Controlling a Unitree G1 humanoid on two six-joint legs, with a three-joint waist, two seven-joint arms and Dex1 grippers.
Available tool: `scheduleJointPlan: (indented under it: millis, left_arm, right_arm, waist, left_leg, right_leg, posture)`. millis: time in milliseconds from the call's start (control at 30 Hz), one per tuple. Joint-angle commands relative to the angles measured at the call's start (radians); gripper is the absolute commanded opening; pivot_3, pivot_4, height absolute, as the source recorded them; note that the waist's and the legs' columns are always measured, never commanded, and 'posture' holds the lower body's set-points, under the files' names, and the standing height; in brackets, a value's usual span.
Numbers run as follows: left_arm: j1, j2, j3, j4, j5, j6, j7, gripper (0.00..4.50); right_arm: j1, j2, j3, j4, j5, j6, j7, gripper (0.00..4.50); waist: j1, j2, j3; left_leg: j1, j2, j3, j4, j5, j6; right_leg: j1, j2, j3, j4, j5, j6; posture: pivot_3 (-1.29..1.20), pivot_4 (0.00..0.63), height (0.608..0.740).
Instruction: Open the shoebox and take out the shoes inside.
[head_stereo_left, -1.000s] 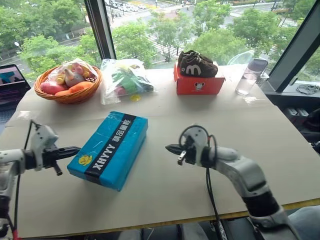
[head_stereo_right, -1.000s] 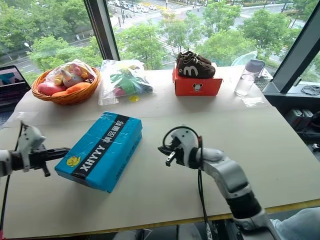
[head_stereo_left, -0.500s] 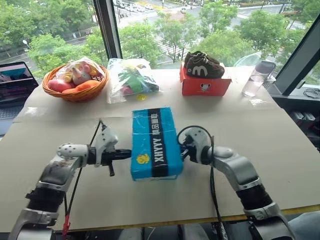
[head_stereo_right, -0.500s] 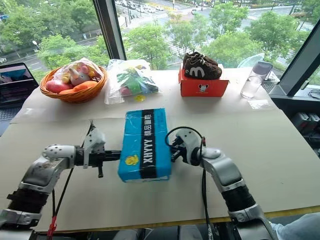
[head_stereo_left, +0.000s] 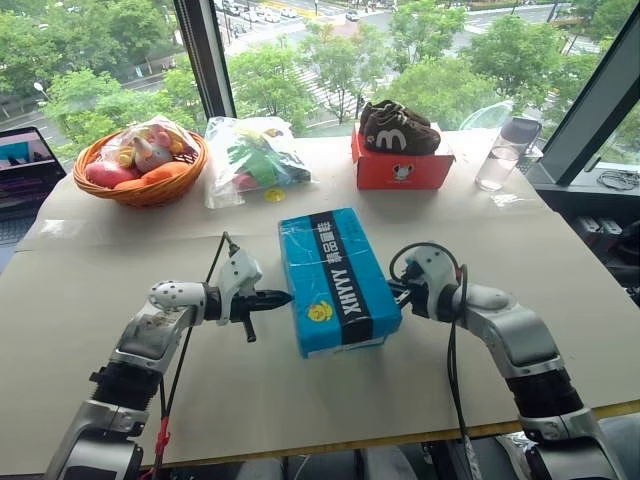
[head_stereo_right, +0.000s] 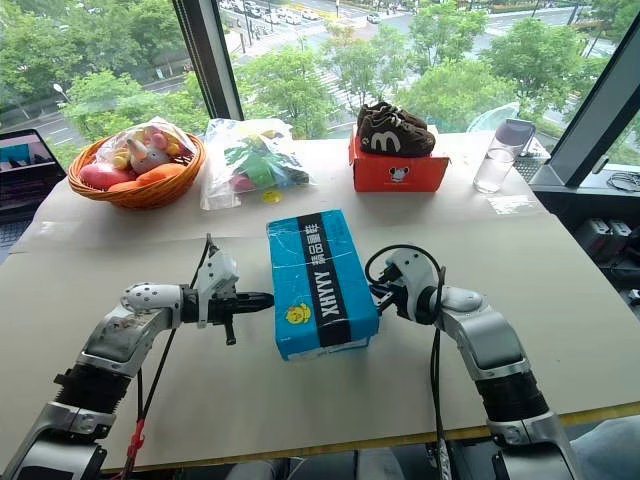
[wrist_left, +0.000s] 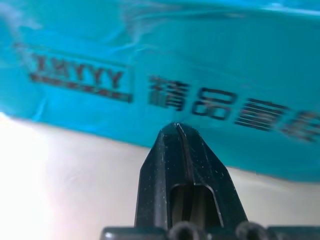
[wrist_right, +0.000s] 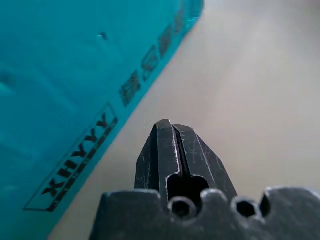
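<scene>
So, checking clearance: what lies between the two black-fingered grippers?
In the left eye view, only the closed bright blue cardboard shoebox lies between the left gripper and right gripper.

Left gripper: two black fingers pressed together, thin seam between them, tips meeting in single point. Nothing held between fingers. Tip aimed at lower edge of shoebox side wall, close to it; contact cannot be confirmed.

Shoebox: bright blue side wall, glossy, faint creases near one end. Dark printed lettering inside thin rectangular frame, blurred; row of larger dark characters beside it.

Table surface: pale cream, running along box's lower edge, under gripper.
</scene>
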Motion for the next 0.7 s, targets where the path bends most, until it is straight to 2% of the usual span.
scheduleJointPlan:
  millis: [33, 167, 267, 367, 500, 600, 700]
  left_arm:
    - [-0.022, -0.006, 0.026, 0.002, 0.003, -0.047, 0.013, 0.00]
    - [0.008, 0.009, 0.056, -0.045, -0.024, -0.049, 0.010, 0.00]
    - [0.087, 0.080, 0.148, -0.208, -0.156, 0.069, -0.043, 0.00]
    - [0.187, 0.204, 0.289, -0.375, -0.314, 0.219, -0.098, 0.00]
    - [0.313, 0.352, 0.475, -0.499, -0.461, 0.392, -0.118, 0.00]
    - [0.415, 0.420, 0.627, -0.579, -0.567, 0.508, -0.120, 0.00]
    - [0.516, 0.435, 0.800, -0.650, -0.650, 0.587, -0.118, 0.00]
  right_arm:
    - [-0.005, -0.007, -0.015, -0.096, 0.062, -0.016, 0.061, 0.01]
    - [-0.035, 0.011, -0.056, -0.104, 0.123, -0.001, 0.084, 0.01]
    - [-0.071, 0.020, -0.069, -0.050, 0.127, -0.003, 0.074, 0.01]
    - [-0.095, 0.030, -0.078, 0.008, 0.121, -0.010, 0.063, 0.01]
    - [-0.119, 0.038, -0.073, 0.063, 0.109, -0.021, 0.061, 0.01]
    - [-0.134, 0.037, -0.062, 0.088, 0.104, -0.031, 0.078, 0.01]
    - [-0.158, 0.035, -0.054, 0.114, 0.105, -0.035, 0.098, 0.01]
  waist:
    - [0.000, 0.000, 0.000]
    - [0.000, 0.000, 0.000]
    - [-0.010, 0.000, 0.000]
    - [-0.020, -0.001, 0.001]
    - [-0.023, 0.000, 0.001]
    - [-0.024, 0.000, 0.001]
    - [-0.023, 0.000, 0.001]
  left_leg:
    - [0.000, 0.000, 0.000, 0.000, 0.000, 0.000]
    - [0.000, 0.000, 0.000, 0.000, 0.000, 0.000]
    - [0.000, 0.001, 0.000, 0.000, 0.000, 0.000]
    - [-0.001, 0.001, 0.000, -0.001, 0.000, 0.000]
    - [0.001, 0.001, 0.000, -0.001, 0.000, 0.000]
    - [0.001, 0.002, 0.001, -0.001, 0.000, 0.000]
    - [0.001, 0.003, 0.001, -0.001, 0.000, 0.000]
  right_leg:
    - [0.000, 0.000, 0.000, 0.000, 0.000, 0.000]
    - [-0.001, 0.000, 0.000, 0.001, 0.000, 0.000]
    - [-0.001, 0.000, 0.000, 0.000, 0.000, -0.001]
    - [-0.002, 0.000, 0.001, 0.001, 0.001, -0.002]
    - [-0.001, 0.001, 0.001, 0.001, 0.000, 0.000]
    - [-0.001, 0.001, 0.001, 0.001, 0.000, 0.000]
    - [-0.001, 0.002, 0.001, 0.001, -0.001, 0.000]
  posture:
    - [0.00, 0.150, 0.740]
    - [0.00, 0.150, 0.740]
    - [0.00, 0.150, 0.740]
    - [0.00, 0.150, 0.740]
    - [0.00, 0.150, 0.740]
    - [0.00, 0.150, 0.740]
    - [0.00, 0.150, 0.740]
